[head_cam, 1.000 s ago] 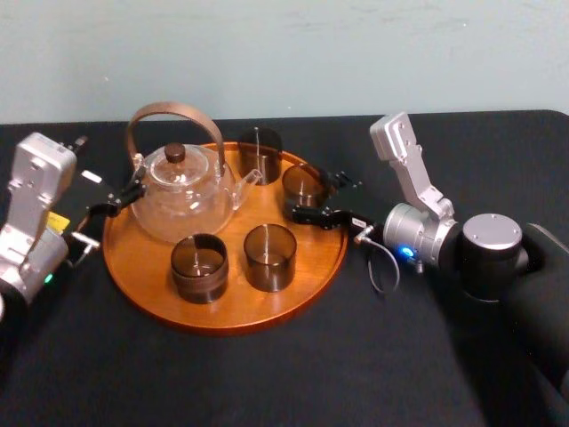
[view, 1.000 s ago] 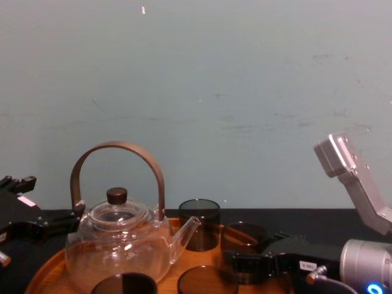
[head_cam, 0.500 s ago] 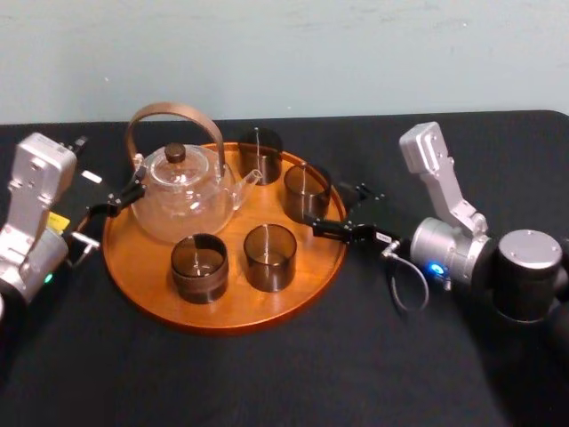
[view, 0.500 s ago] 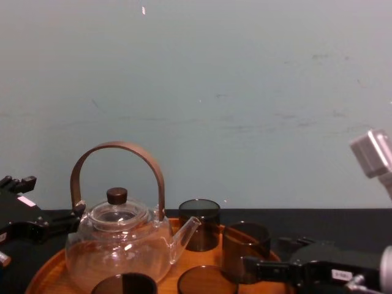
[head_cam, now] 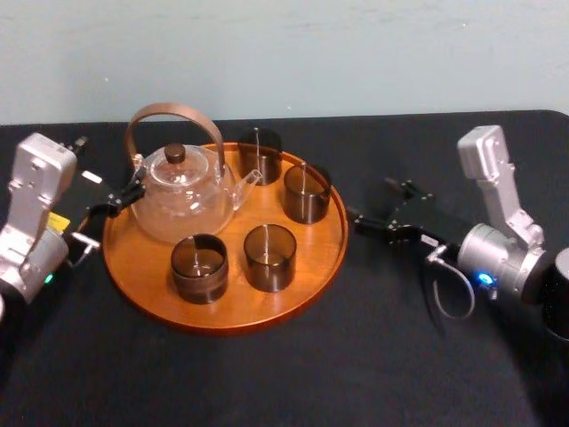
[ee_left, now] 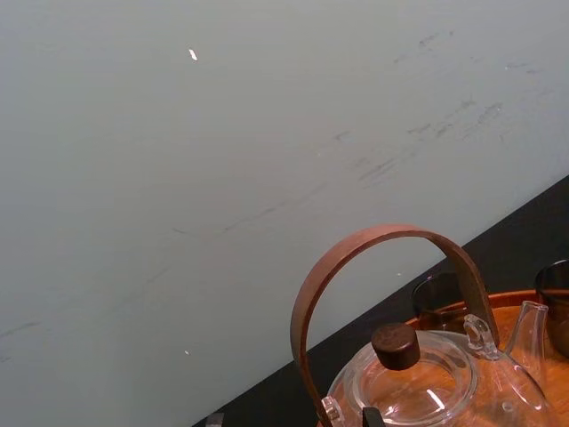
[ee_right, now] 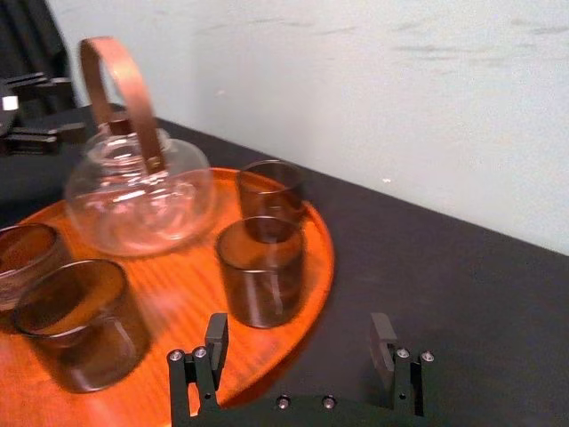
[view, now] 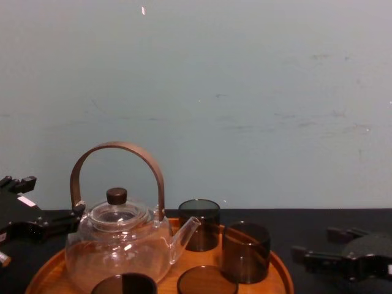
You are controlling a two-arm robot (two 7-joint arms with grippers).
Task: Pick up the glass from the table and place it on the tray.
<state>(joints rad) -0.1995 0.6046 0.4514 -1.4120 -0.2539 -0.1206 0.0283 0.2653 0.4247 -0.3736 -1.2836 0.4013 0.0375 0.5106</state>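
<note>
The dark smoky glass stands upright on the right side of the round orange-brown tray; it also shows as the glass and the glass. My right gripper is open and holds nothing. It hovers over the black table just past the tray's right rim, a short way from the glass. The right wrist view has the open right gripper facing that glass. My left gripper sits open at the tray's left edge, beside the teapot.
A glass teapot with a brown arched handle fills the tray's back left. Three more dark glasses stand on the tray: one at the back and two in front. A pale wall rises behind the table.
My right gripper was around the glass on the tray and pulled back to the right, off the tray. The glass stays put. The left arm has not moved.
</note>
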